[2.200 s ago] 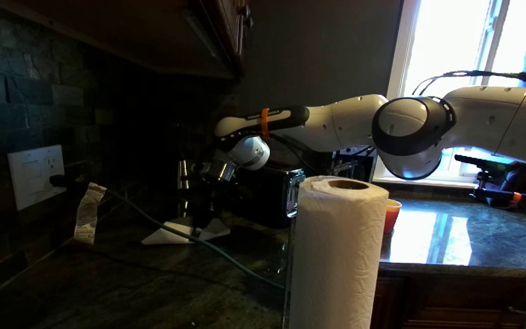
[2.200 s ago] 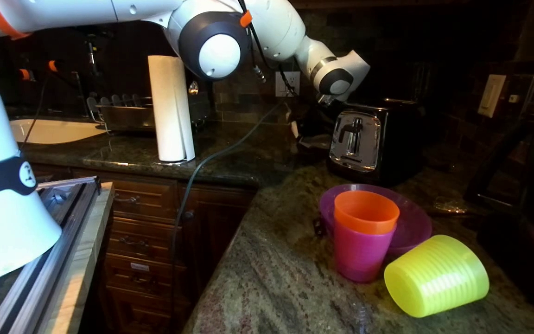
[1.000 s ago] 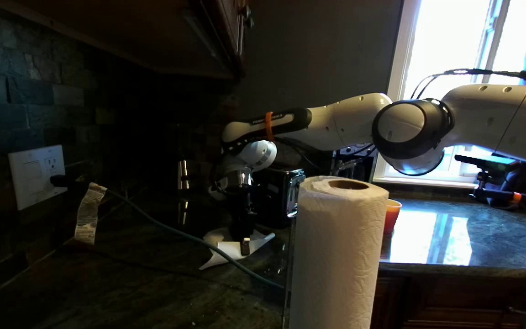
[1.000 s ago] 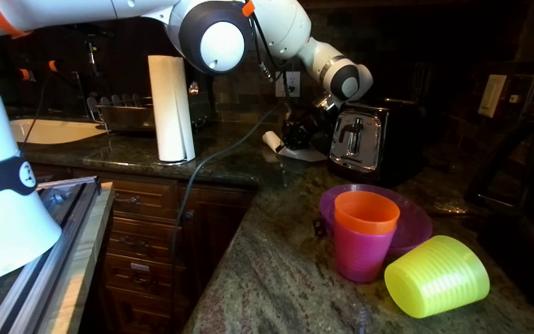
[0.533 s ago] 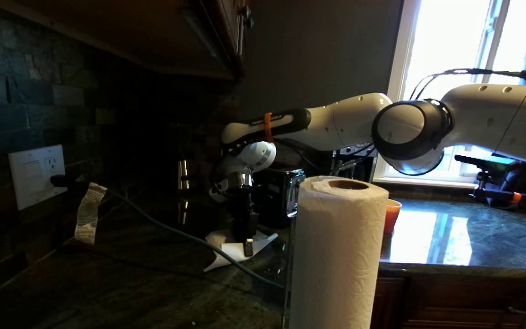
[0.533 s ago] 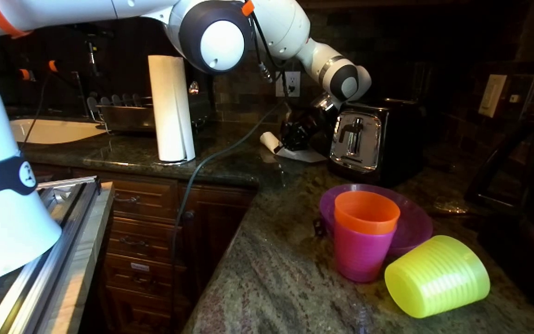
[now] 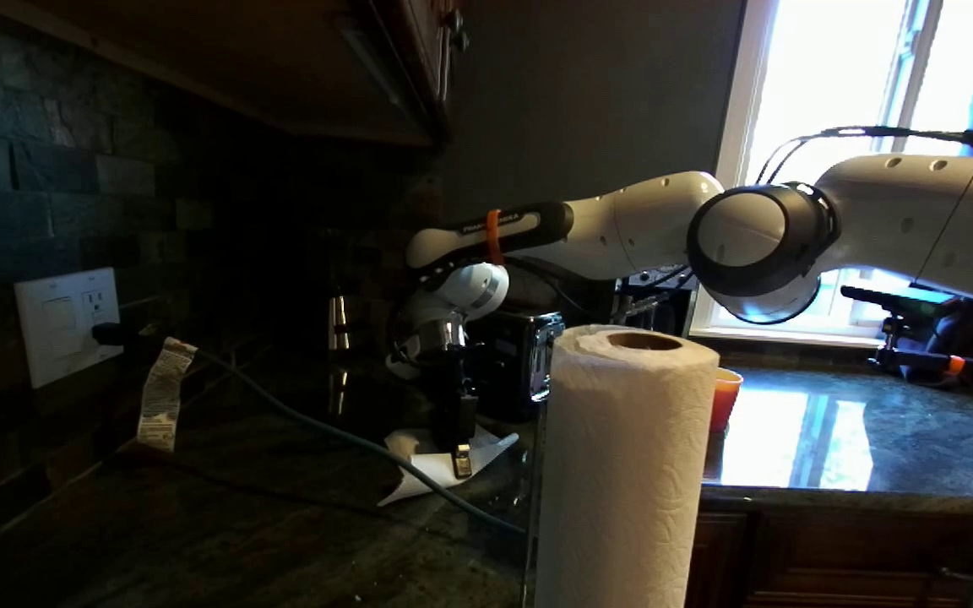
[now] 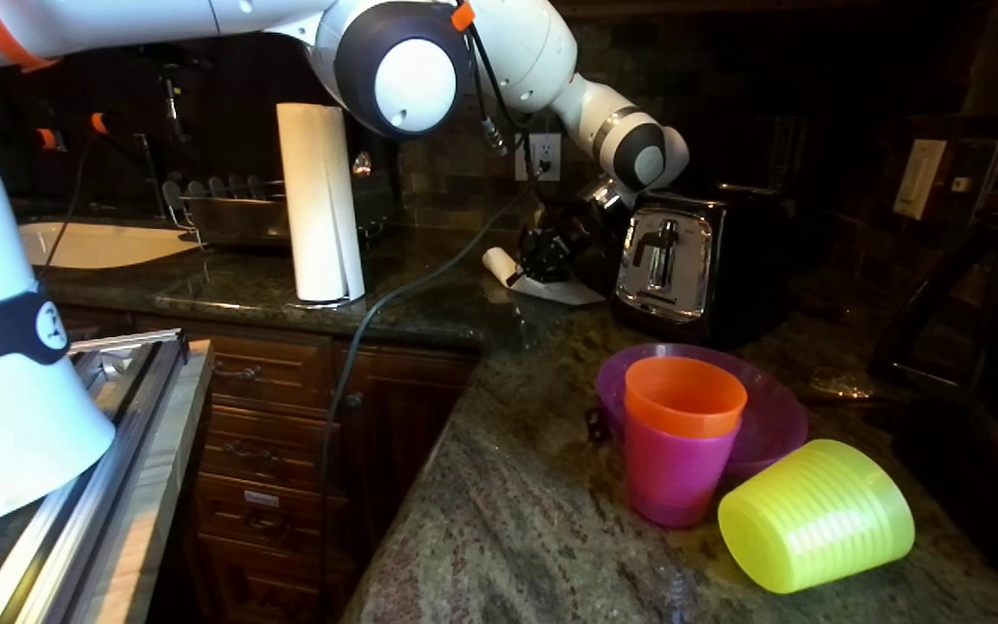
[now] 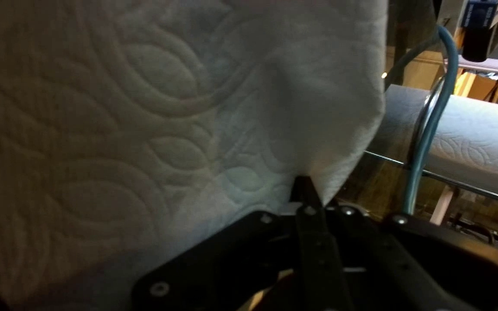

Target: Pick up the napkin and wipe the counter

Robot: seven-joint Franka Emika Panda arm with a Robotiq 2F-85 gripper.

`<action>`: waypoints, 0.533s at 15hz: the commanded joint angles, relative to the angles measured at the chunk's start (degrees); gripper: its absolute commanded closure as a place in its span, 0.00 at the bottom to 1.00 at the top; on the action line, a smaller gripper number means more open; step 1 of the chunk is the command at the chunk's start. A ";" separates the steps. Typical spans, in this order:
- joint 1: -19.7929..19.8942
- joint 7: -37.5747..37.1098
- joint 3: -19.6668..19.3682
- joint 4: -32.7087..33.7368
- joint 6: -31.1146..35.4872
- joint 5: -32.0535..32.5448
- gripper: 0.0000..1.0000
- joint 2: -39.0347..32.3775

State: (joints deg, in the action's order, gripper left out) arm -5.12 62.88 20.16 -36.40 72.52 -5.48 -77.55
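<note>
The gripper [image 7: 462,460] points down at the counter [image 8: 473,511], its jaws pressed together with no gap to speak of, nipping the napkin [image 9: 158,125] close to one margin. In the wrist view the paper runs in at the jaws and billows up beside them. Its embossing suggests kitchen towel: probably almost weightless, limp, grippy enough for a dry pinch, but quick to tear (more so once damp). I would take it nearer the middle, through several layers, so that it wipes as a pad rather than trailing by one fold. It lies on the counter behind the inside corner where the two front edges meet, with one end curled up and the other near the base of the toaster [image 8: 698,260]. In an exterior view a cord [image 7: 326,428] passes before it and could snag a loose tip. Nearer that camera stands the paper towel roll [image 7: 626,473].
</note>
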 commanded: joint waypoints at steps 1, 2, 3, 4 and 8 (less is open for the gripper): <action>1.16 -3.31 -1.33 -1.64 -2.66 0.09 1.00 -0.95; 1.39 -3.50 -1.41 -1.95 -3.68 0.01 1.00 -1.09; 1.60 -3.87 -1.33 -2.50 -4.83 -0.25 1.00 -1.23; 1.68 -4.11 -1.48 -2.86 -5.78 -0.19 1.00 -1.34; 1.76 -5.72 -1.94 -3.97 -10.20 -0.09 1.00 -1.66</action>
State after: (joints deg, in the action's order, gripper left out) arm -4.85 58.74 19.31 -38.86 65.21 -5.52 -77.84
